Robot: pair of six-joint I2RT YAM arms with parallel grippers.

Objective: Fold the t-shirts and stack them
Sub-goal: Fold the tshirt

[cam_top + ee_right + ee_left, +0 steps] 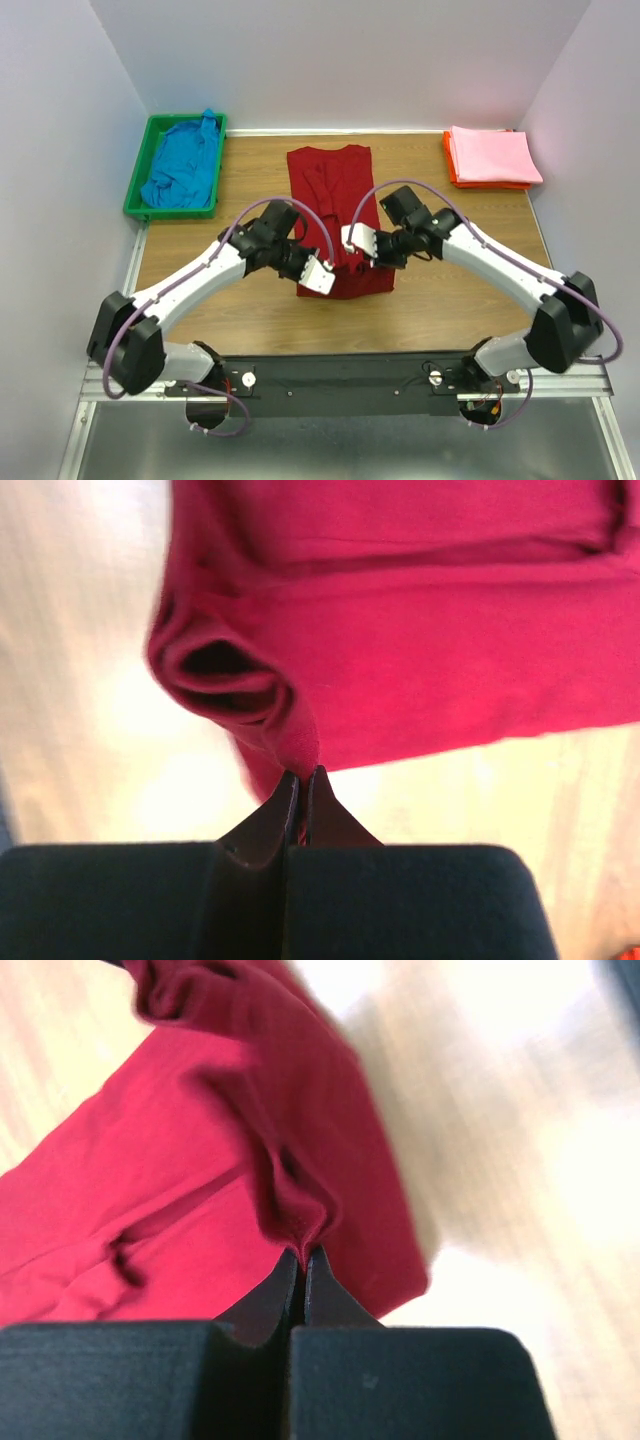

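Observation:
The dark red t-shirt [335,190] lies folded lengthwise on the table's middle, its near end lifted. My left gripper [322,268] is shut on a pinch of its near left edge; the left wrist view shows the red cloth [200,1160] caught between the tips [303,1256]. My right gripper [357,243] is shut on the near right edge; the right wrist view shows the cloth [420,640] held at the tips [303,774]. The bright blue t-shirt [185,165] lies crumpled in the green bin. The light pink t-shirt [493,155] lies folded at the back right.
The green plastic bin [137,185] stands at the back left. A thin orange tray [452,170] lies under the pink shirt. White walls close in the table on three sides. A metal rail [340,385] runs along the near edge.

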